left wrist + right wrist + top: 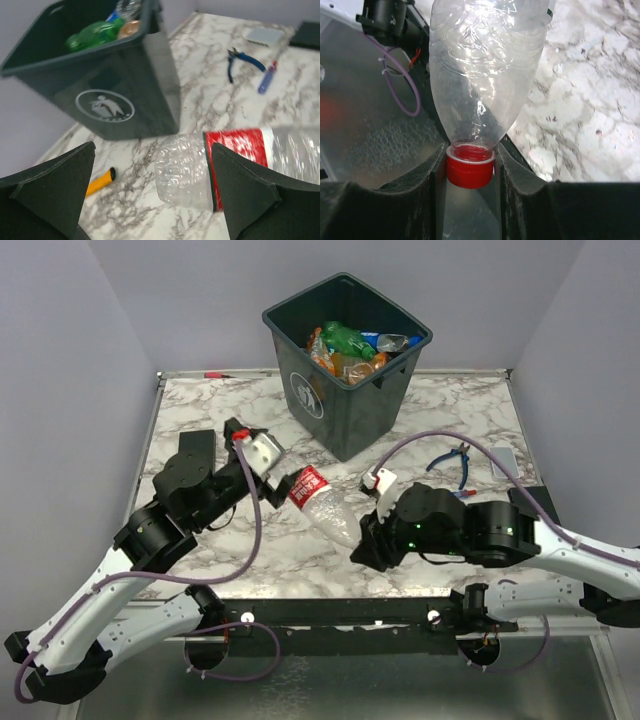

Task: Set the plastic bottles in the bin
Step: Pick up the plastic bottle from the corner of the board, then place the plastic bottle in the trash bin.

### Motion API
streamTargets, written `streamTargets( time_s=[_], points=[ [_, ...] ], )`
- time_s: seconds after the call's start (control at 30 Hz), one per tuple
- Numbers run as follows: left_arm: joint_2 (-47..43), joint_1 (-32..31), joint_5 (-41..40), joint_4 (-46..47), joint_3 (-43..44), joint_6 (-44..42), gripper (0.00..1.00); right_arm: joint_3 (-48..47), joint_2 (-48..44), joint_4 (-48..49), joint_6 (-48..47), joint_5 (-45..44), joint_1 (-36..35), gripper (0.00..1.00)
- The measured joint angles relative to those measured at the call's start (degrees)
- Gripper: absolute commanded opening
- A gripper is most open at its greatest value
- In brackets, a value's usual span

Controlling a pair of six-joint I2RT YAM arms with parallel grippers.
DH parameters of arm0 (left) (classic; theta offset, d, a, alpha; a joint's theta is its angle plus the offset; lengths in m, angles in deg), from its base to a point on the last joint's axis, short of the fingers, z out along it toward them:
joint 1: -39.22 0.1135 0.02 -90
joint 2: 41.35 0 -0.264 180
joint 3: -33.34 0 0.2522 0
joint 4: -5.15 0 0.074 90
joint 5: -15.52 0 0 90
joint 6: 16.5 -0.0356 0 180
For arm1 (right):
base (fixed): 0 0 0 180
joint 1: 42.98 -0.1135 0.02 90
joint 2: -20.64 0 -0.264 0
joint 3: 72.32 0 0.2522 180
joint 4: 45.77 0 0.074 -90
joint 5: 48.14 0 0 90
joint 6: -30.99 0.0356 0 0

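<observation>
Pinching the red cap (470, 172) of a clear bottle (485, 75), our right gripper (470, 167) has a jaw pressed on each side of it. Our left gripper (155, 200) has its jaws spread wide, the bottle's base just ahead between them. Beyond them we see the bin (135, 95), with other bottles (350, 345) inside.

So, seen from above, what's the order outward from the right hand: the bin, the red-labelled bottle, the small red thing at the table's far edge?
1. Red-labelled bottle: in the right hand, gripped at its cap.
2. Bin: behind it, mid-table.
3. Small red thing: far-left edge, farthest.
</observation>
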Motion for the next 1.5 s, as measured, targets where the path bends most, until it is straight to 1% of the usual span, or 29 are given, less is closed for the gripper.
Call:
streamTargets(
  time_s=[0.1,0.2,0.33,0.43,0.5,0.57,0.8,0.9,1.03,1.17,1.33,1.47,1.5],
  points=[
    [0.48,-0.04,11.52,-2.43,-0.85,-11.54,0.99,-4.44,-1.07,-8.33,1.88,0.13,0.0,0.0],
    [2.19,-0.04,16.74,-3.85,0.02,-19.5,0.99,-6.4,-0.7,-14.1,2.71,0.44,0.0,0.0],
    [7.37,-0.04,19.67,-7.85,5.86,-29.53,0.99,-7.08,1.27,-19.87,3.1,0.66,0.0,0.0],
    [10.21,-1.07,19.21,-11.17,8.59,-35.23,0.99,-7.1,2.45,-22.84,3.39,0.26,0.0,0.0],
    [10.99,-3.43,17.84,-13.86,9.07,-38.4,0.99,-7.67,2.82,-24.41,3.56,-0.42,0.0,0.0],
    [11.43,-6.29,15.69,-16.11,9.07,-40.26,0.99,-9.79,3.69,-25.83,3.61,-1.36,0.0,0.0],
    [13.75,-20.55,3.61,-20.68,7.69,-43.23,0.99,-19.1,10.03,-27.8,2.14,-4.52,0.02,0.0],
    [15.32,-24.65,-1.29,-21.51,7.26,-44.04,0.99,-21.44,12.9,-28.61,1.14,-4.72,0.11,0.0],
    [15.98,-25.99,-6.82,-20.9,6.21,-45.75,0.98,-23.28,14.62,-30.67,1.33,-4.96,0.9,0.0],
    [15.96,-26.34,-9.14,-20.0,4.09,-47.5,0.99,-24.09,14.27,-30.01,0.83,-4.5,0.81,0.0],
    [15.93,-26.56,-9.03,-19.04,1.53,-48.15,0.99,-24.09,11.34,-26.38,0.94,-0.87,0.63,0.0],
    [15.08,-26.58,-6.29,-16.39,1.53,-46.93,0.99,-24.06,7.85,-22.51,1.79,1.53,0.46,0.0],
    [14.67,-26.58,-5.38,-15.78,1.53,-46.53,0.97,-24.02,7.04,-21.86,2.16,1.79,0.46,0.0]
  ],
)
